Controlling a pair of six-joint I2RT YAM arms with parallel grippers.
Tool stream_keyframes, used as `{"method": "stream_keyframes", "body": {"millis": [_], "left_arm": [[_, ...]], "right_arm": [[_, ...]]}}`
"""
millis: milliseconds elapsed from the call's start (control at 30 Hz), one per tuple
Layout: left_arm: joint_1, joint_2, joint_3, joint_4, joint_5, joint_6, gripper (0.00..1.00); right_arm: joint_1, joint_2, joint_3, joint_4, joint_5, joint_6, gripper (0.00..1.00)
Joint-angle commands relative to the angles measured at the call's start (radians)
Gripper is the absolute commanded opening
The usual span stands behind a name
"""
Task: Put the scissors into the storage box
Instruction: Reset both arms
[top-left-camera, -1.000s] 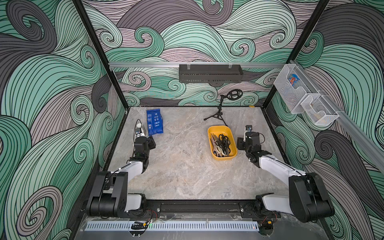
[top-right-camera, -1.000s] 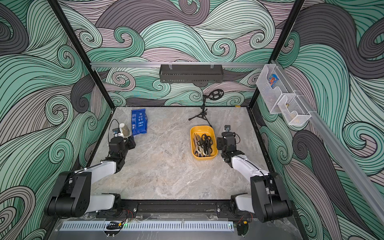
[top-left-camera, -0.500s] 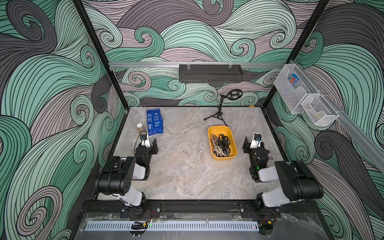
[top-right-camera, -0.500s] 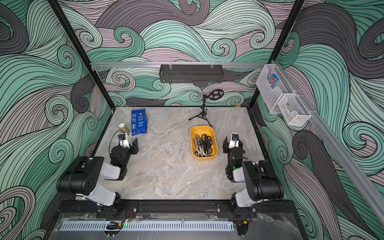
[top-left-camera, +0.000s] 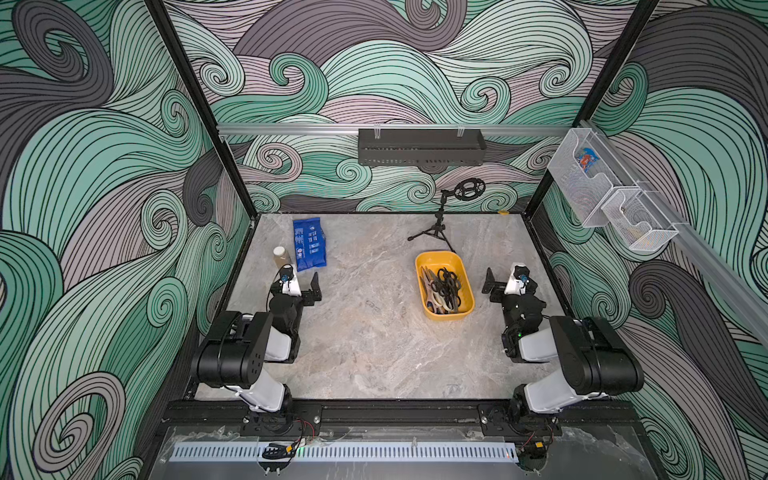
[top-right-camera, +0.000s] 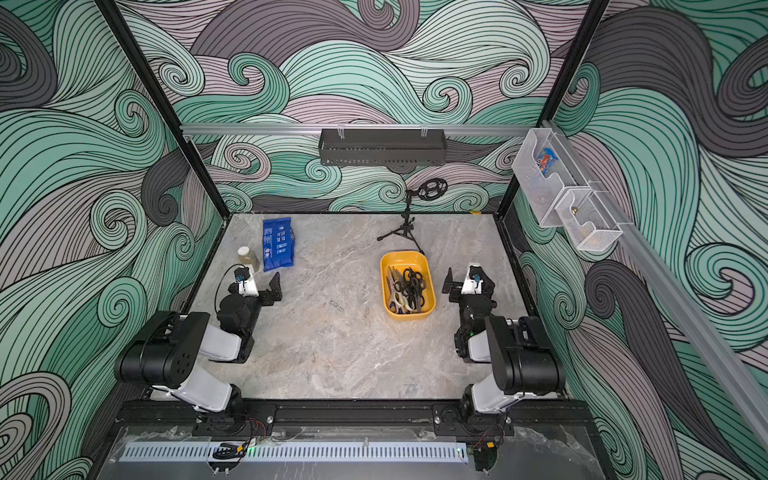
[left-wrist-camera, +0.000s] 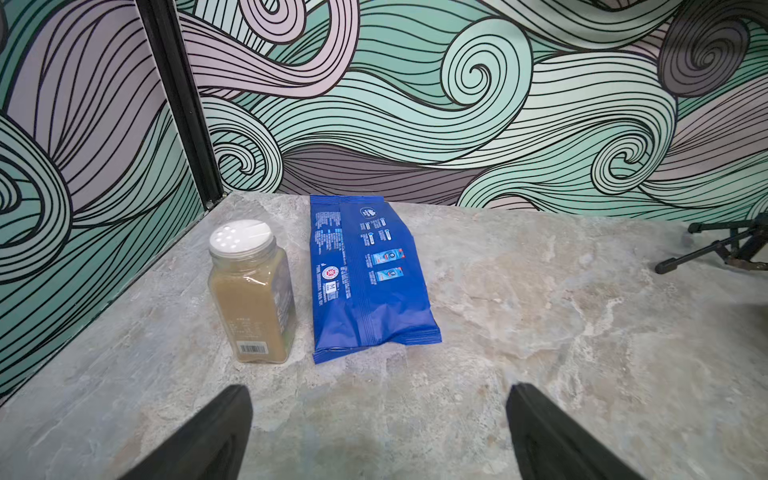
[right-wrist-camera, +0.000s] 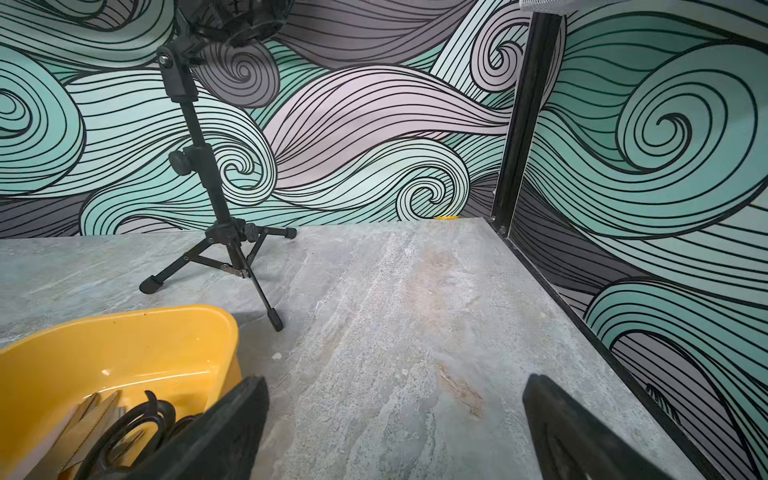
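The mustard-yellow storage box (top-left-camera: 437, 258) (top-right-camera: 405, 255) stands on the stone table right of centre. Several scissors (top-left-camera: 444, 289) (top-right-camera: 409, 287) lie piled inside it, mostly black-handled, with a cream-handled pair near the front. No scissors show on the table outside it. My right gripper (top-left-camera: 509, 283) (top-right-camera: 467, 283) hovers open just right of the box, with nothing between its fingers. In the right wrist view the box (right-wrist-camera: 104, 353) and black scissor handles (right-wrist-camera: 137, 424) sit beside the open gripper (right-wrist-camera: 395, 386). My left gripper (top-left-camera: 301, 286) (left-wrist-camera: 376, 395) is open and empty at the table's left.
A blue packet (top-left-camera: 309, 245) (left-wrist-camera: 365, 274) and a spice jar (top-left-camera: 280, 257) (left-wrist-camera: 249, 291) stand just beyond the left gripper. A black tripod stand (top-left-camera: 436, 228) (right-wrist-camera: 216, 232) rises behind the box. A dark tray (top-left-camera: 422, 145) hangs on the back rail; white mesh baskets (top-left-camera: 602, 187) hang on the right wall.
Both grippers have tilted up towards level, the right one moving slightly away from the box. Both grippers have opened wider.
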Motion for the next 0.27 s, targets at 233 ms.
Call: {"method": "stream_keyframes", "body": {"millis": [233], "left_arm": [[0.001,-0.003,0.022,0.028,0.014,0.015,0.99]], "right_arm": [[-0.008,0.002,0.006,0.020,-0.080,-0.011,1.00]]}}
